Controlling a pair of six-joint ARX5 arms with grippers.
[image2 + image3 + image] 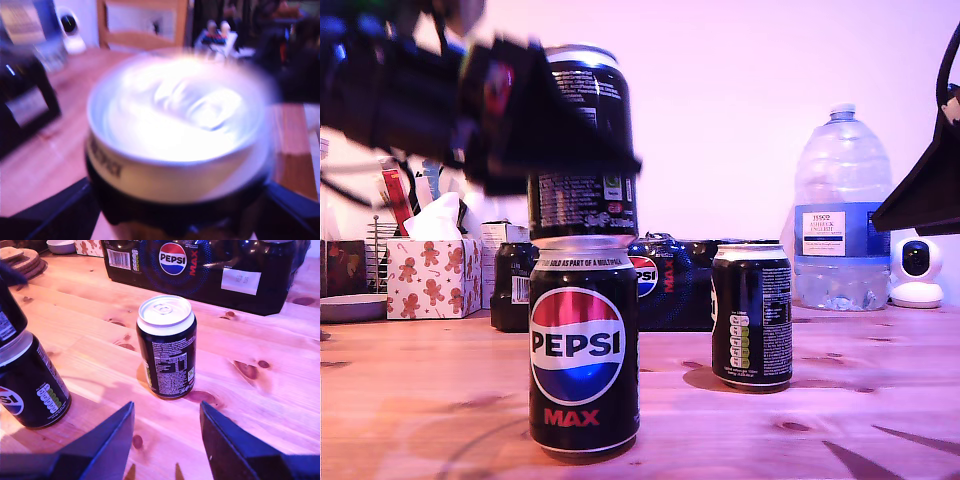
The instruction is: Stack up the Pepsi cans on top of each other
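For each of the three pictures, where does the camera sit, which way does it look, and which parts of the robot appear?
Exterior view: low at table height, facing the bottom can, with the held can on it in my first hand.
First wrist view: above my first hand, looking down on the held can's silver top.
Second wrist view: behind my open second hand, facing the third can and the multipack.
Shared: the third can shows in the exterior and second wrist views.

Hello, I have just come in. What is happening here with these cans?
My first gripper holds one Pepsi can by its sides on top of a second Pepsi can standing on the wooden table; whether the two touch is hard to tell. A third can stands alone nearby. My second gripper faces it with its jaws open, not touching it.
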